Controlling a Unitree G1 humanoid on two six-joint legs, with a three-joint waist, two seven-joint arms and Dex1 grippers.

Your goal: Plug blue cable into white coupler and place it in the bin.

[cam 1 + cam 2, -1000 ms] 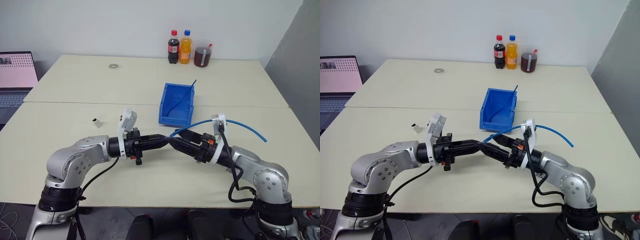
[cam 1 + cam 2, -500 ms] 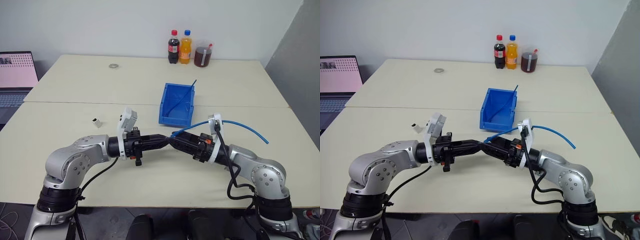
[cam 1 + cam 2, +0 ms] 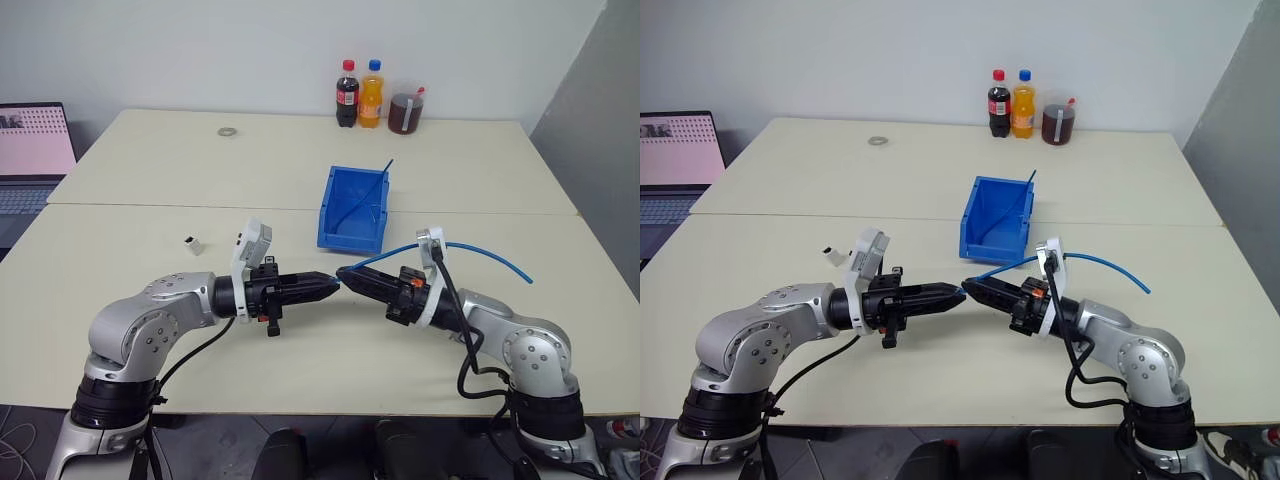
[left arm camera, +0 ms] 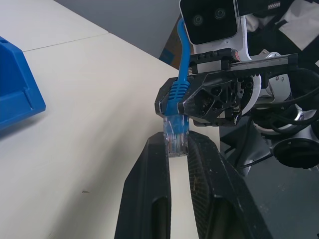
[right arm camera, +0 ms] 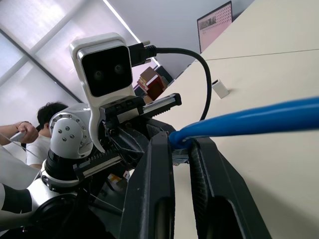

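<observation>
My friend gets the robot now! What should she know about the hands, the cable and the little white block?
Left gripper: shut on the blue cable's clear plug.
Right gripper: shut on the same cable just behind the plug; the rest trails off over the table.
White coupler: lying alone on the table, untouched.
Bin: beyond the grippers, holding another thin blue cable.
Done: cable picked up.
Left: plug it into the coupler, put both in the bin.

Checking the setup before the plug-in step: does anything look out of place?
No. Both the left gripper and right gripper pinch the blue cable at its plug end, while the white coupler sits alone on the table, held by neither.
</observation>
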